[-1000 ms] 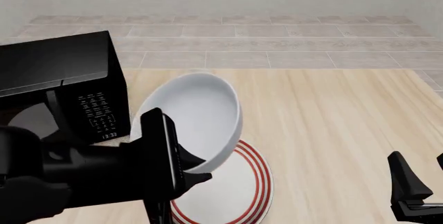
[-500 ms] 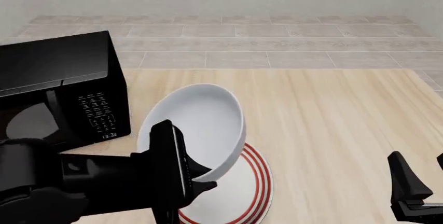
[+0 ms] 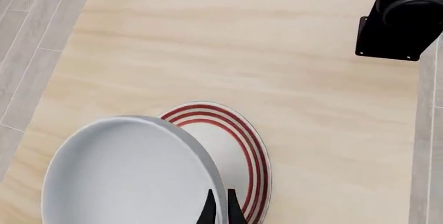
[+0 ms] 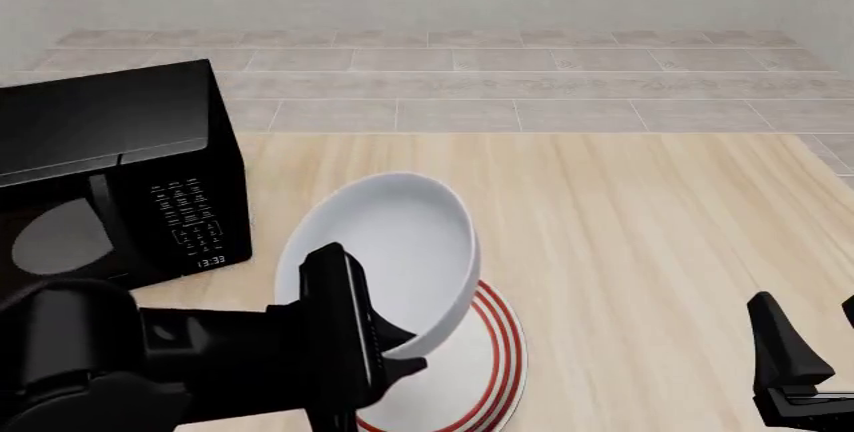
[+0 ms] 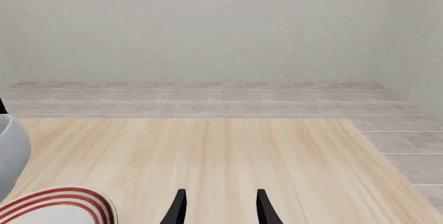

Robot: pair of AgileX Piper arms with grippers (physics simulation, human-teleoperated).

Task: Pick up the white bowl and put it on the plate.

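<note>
I had the white bowl (image 4: 394,252) pinched at its rim in the left gripper (image 3: 219,211), tilted just above the plate (image 4: 474,367); pickup done, setting down remained. My right gripper (image 5: 218,206) idled, fingers apart.

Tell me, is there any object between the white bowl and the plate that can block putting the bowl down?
Nothing visible does. The left gripper holds the white bowl by its rim, tilted, right above the plate. The part of the plate that shows is bare. The microwave stands off to the side.
</note>
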